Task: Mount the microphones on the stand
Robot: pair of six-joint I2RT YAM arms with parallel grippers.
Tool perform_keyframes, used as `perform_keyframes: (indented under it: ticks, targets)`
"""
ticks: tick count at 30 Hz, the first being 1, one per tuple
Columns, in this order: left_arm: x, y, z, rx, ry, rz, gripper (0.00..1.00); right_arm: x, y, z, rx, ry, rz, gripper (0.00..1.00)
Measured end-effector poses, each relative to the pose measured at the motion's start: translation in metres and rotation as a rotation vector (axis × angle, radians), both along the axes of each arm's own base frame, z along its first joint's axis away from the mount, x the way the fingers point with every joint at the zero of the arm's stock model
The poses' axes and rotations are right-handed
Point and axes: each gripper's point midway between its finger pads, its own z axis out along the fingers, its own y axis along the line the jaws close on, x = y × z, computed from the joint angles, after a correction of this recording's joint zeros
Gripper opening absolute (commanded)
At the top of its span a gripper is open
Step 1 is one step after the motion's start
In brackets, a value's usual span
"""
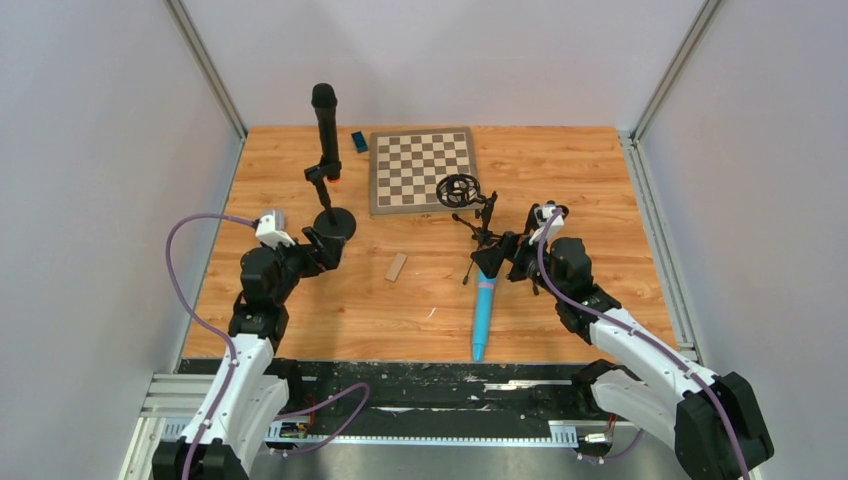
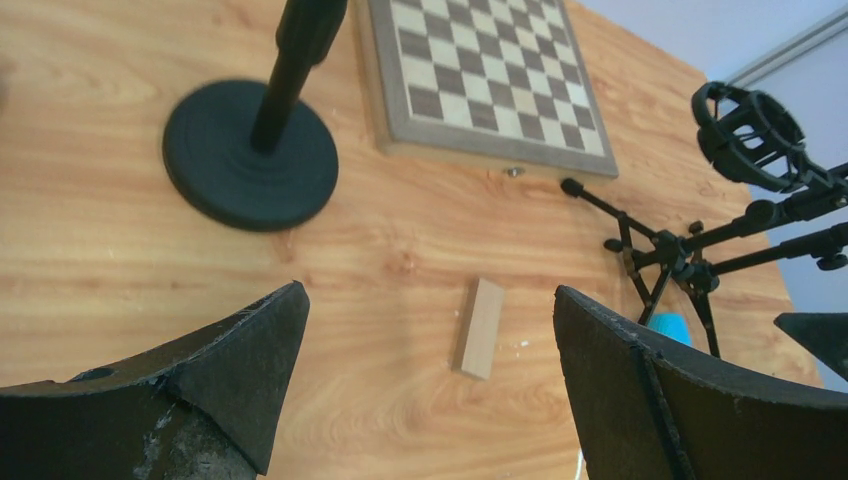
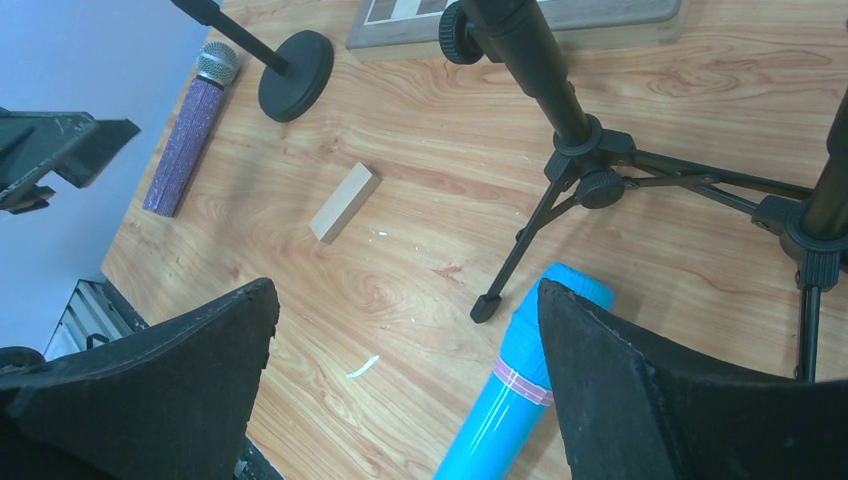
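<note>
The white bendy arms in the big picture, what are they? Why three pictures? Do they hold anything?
They are two robot arms with two-finger grippers. The big picture looks down from above; the others come from a camera on each wrist. The left gripper and right gripper are open, holding nothing. On the wooden table lie a light blue microphone, a sparkly purple microphone, a small wooden block and a chessboard. A long black microphone stands in a round-based black stand; the black tripod stand is empty.
</note>
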Motion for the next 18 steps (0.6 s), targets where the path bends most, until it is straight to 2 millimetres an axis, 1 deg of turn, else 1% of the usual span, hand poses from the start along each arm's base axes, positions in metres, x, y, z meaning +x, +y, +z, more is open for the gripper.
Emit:
perform_keyframes:
  ticks: [7,9,11,15,18]
  targets:
    - [-0.012,-0.010,-0.029,-0.075,0.152,-0.031,1.00,-0.005,0.000,-0.008,-0.015,0.038,0.014,1.00]
    - [-0.016,-0.014,-0.037,-0.091,0.197,-0.044,1.00,-0.006,0.001,-0.007,-0.019,0.047,0.021,1.00]
    - [-0.021,-0.016,-0.051,-0.102,0.264,-0.055,1.00,-0.006,0.002,-0.002,-0.019,0.048,0.026,1.00]
    - [-0.033,-0.019,-0.078,-0.106,0.419,-0.068,1.00,-0.001,0.005,0.017,-0.006,0.025,0.033,1.00]
    - [-0.038,-0.019,-0.089,-0.099,0.511,-0.069,1.00,0.002,0.007,0.030,0.008,0.001,0.037,1.00]
